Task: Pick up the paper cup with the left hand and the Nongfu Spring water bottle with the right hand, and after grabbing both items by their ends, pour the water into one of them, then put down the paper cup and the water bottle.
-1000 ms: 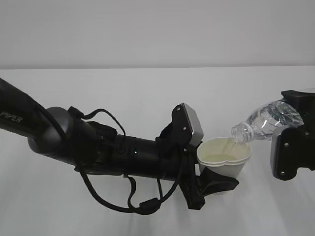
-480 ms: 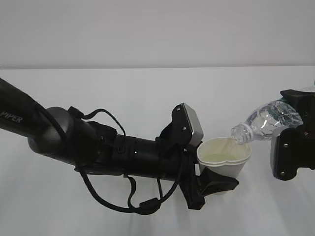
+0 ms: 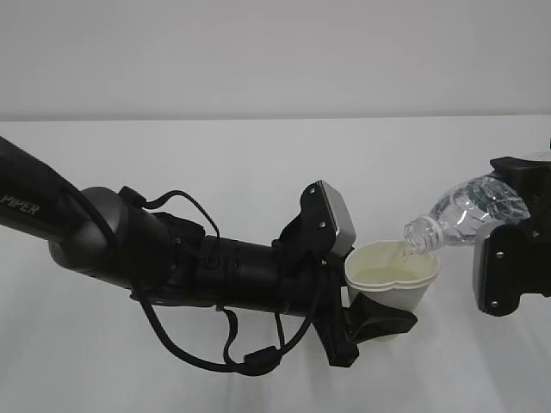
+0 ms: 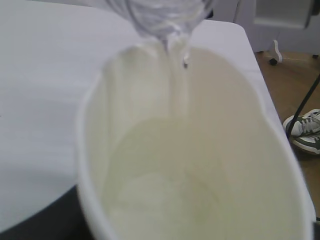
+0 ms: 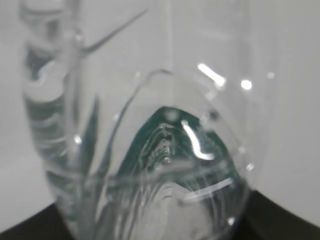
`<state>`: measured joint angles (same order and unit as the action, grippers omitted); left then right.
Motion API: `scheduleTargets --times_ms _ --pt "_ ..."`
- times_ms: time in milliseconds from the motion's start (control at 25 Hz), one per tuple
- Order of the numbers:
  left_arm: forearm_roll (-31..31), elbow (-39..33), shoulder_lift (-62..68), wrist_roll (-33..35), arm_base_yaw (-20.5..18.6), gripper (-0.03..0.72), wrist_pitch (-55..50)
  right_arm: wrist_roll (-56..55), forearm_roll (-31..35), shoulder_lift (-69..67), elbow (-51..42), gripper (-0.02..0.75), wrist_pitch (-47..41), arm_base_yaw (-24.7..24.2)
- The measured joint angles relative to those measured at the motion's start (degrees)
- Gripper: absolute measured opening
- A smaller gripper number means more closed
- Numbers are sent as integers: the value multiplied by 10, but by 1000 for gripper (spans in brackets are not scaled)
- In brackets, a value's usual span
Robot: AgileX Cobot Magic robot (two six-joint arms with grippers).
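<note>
Looks like a lab or robot test room, not a home. I work over a plain white counter (image 3: 258,172) with a bare pale wall (image 3: 275,52) behind it, no decor. My left wrist view past the counter edge shows brown wooden floor (image 4: 295,85), a white cabinet or stand (image 4: 282,12) on a caster wheel (image 4: 274,60), a thin black pole (image 4: 305,102), and a pair of green-and-white sneakers (image 4: 306,131) left on the floor. Bare staged setup, indoor workspace.
</note>
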<state>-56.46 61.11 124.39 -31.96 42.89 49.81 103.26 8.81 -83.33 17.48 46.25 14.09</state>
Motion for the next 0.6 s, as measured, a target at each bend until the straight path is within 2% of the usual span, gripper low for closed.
scheduleTargets --times_ms 600 --pt "0 0 0 0 0 422 0 0 0 0 0 396 0 0"
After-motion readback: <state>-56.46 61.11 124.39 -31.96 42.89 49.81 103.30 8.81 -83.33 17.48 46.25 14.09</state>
